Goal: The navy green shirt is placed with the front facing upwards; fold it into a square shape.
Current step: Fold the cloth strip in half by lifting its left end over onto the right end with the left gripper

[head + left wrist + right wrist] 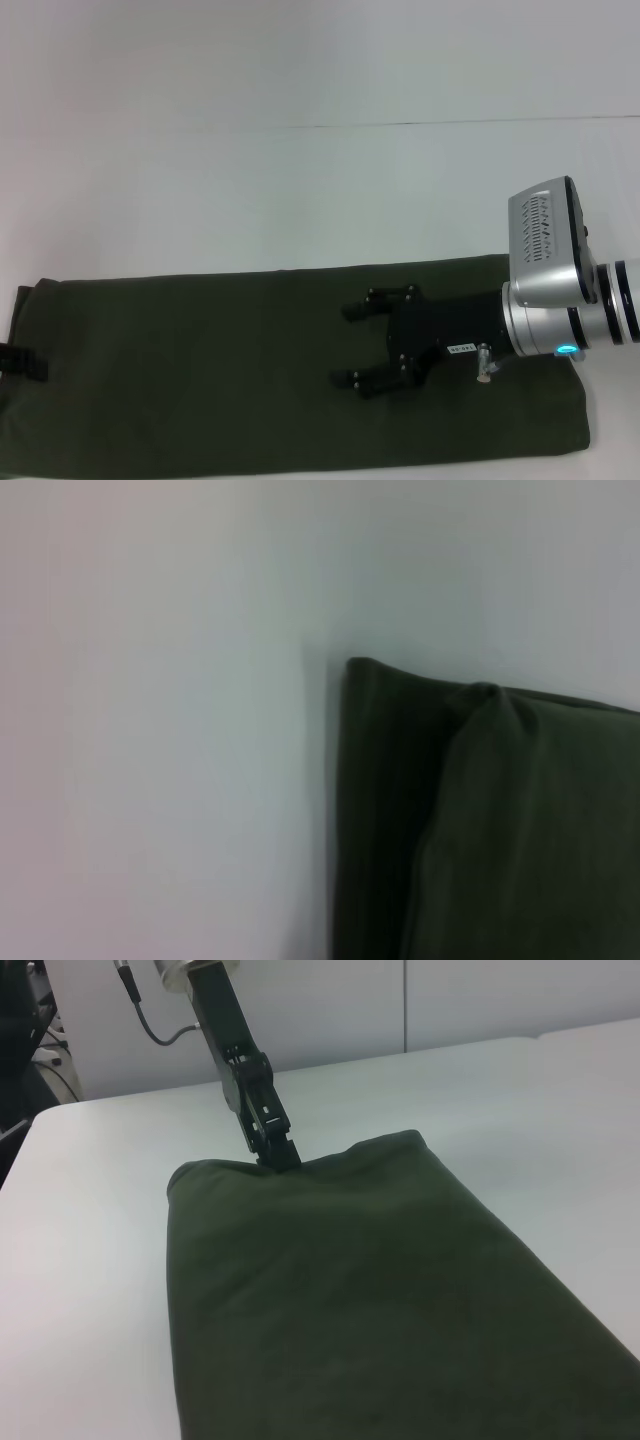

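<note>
Already folded into a long band, the navy green shirt (250, 370) was laid at the table's (300, 180) six o'clock edge; soft and limp, it would best be gripped at its end corners. The right gripper (365, 345) was held wide open over it; the left gripper (22, 362) was seen at the nine o'clock end, its grip indiscernible.

Head camera looks down over the shirt (250, 380); both wrist cameras share its, seemingly, left end.

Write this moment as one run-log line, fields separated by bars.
navy green shirt: folded long strip on table | right pincer: open, over strip | left pincer: at strip's left end, closure unclear
</note>
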Motion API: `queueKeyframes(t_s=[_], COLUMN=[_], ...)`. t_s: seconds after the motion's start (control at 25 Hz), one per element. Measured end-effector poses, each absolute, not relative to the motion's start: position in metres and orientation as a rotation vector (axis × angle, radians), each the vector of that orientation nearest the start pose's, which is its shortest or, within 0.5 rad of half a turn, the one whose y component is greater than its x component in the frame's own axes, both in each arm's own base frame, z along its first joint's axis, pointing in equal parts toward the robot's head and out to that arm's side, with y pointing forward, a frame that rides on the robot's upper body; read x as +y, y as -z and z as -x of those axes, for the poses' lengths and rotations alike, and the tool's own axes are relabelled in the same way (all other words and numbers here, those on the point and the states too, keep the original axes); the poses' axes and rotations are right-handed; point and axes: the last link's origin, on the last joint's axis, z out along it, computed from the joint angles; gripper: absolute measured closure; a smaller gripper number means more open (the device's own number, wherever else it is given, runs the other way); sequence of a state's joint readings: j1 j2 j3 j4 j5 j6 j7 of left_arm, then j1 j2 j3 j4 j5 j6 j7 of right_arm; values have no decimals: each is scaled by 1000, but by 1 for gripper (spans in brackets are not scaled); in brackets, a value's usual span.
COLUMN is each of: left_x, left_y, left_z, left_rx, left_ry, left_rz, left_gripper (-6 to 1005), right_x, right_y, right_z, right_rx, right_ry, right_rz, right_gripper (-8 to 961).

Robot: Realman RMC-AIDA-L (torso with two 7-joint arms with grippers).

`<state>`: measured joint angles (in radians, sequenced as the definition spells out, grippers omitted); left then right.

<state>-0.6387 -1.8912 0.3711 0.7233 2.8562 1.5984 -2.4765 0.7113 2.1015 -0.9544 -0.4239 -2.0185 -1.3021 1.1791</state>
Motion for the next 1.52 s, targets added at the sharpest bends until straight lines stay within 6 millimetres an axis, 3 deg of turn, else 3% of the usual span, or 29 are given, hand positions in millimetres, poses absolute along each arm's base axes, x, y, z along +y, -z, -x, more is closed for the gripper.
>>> queueKeyframes(t_s=[1.52], left_x=[332], left_y=[-83], left_z=[345], left_rx=[2438], left_ry=[64], left_rz=[-2398], left_gripper=[109], right_x=[344], right_y=[82], right_z=[-231], right_rx=[284], right_ry=[-371], right_rz=[2972], right_gripper=[38])
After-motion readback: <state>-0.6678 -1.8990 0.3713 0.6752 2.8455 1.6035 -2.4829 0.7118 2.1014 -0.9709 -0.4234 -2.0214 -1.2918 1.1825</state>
